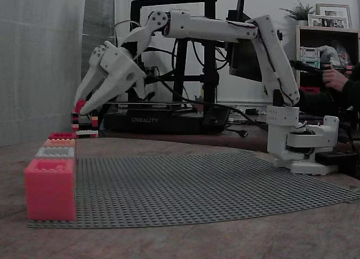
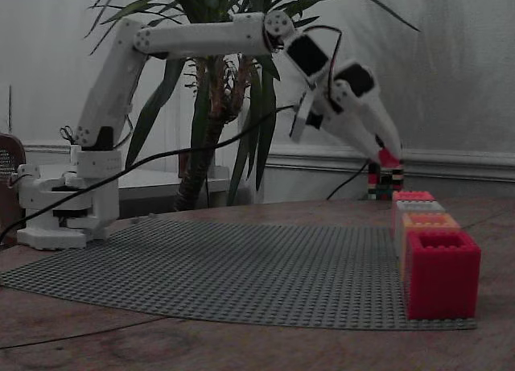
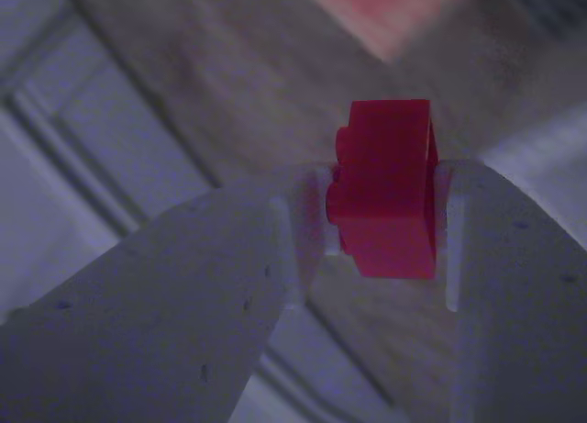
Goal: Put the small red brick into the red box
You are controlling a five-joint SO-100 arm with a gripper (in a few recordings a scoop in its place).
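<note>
White two-finger gripper [image 3: 381, 221] pinches tiny glossy red plastic cube brick [image 3: 385, 189] in mid-air, above the table; the row of studded boxes lies below it, crimson studded square box [image 2: 413, 196] nearest

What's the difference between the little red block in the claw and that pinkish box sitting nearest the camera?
The small red brick is tiny and solid; the pink box is far bigger and open at the top. The brick is deep red, the box paler pink-red. The brick hangs in the air, pinched in the claw; the box stands on the grey studded mat. Both are studded toy bricks.
</note>
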